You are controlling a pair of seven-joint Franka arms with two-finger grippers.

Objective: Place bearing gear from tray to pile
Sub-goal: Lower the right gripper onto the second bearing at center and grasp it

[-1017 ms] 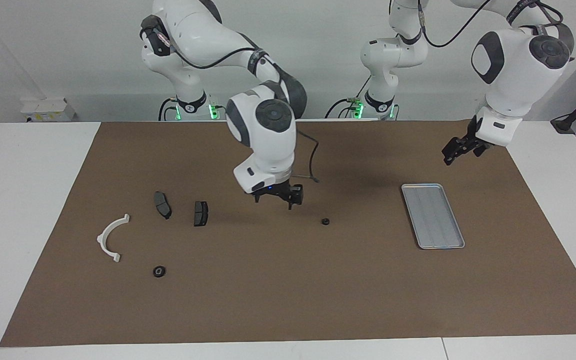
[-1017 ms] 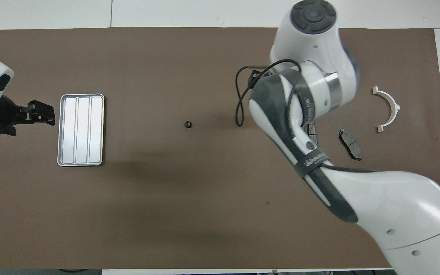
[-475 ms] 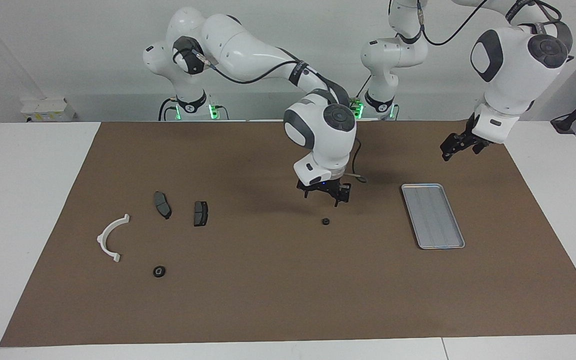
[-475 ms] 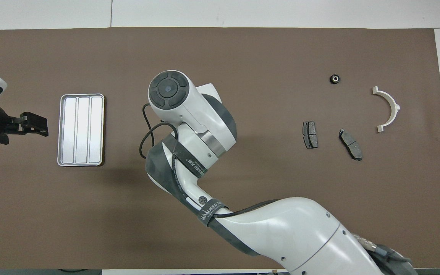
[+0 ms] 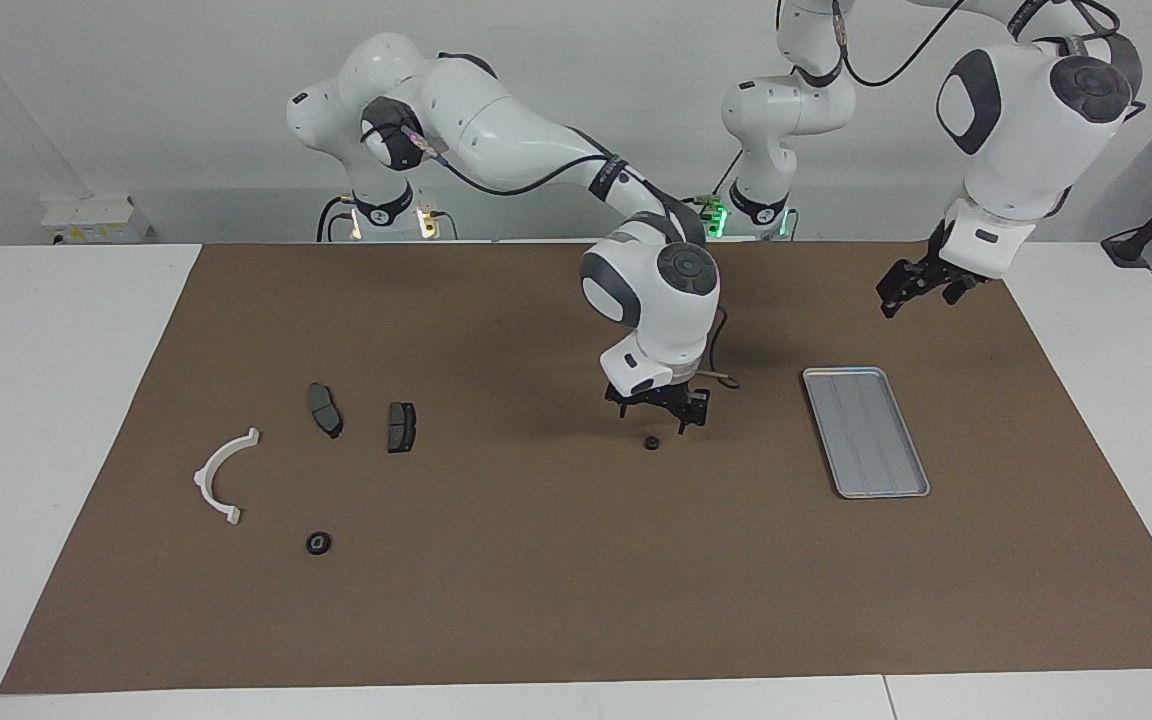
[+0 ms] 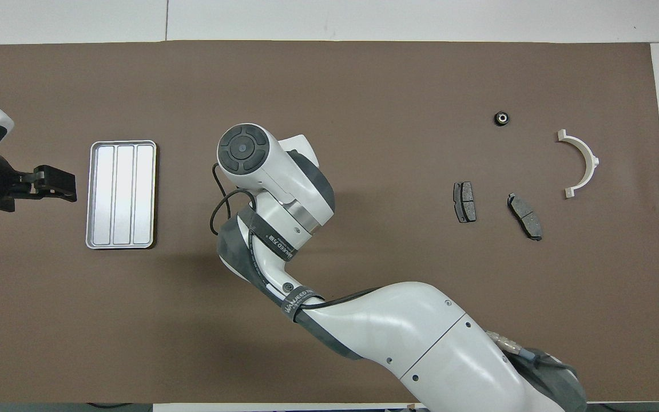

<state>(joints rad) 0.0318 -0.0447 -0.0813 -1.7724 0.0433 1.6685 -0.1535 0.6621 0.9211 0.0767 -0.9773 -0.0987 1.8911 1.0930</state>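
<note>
Right gripper (image 5: 663, 418) spread, empty, just above small black ring-shaped bearing gear (image 5: 652, 442) on brown mat; off-centre descent risks knocking it aside. Left gripper (image 5: 911, 290) waits, fingers unreadable.

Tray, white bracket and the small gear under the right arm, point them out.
Tray (image 5: 866, 432): facing view, middle of its ridged floor.
Bracket (image 5: 215, 476): facing view, middle of its arc.
Gear (image 5: 652, 443): facing view, its top.

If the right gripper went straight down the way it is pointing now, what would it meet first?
Most likely the small black bearing gear on the brown mat: the right gripper, fingers open, hangs just above it. Whether it is exactly centred is unclear, since the arm hides the gear in the overhead view.
</note>
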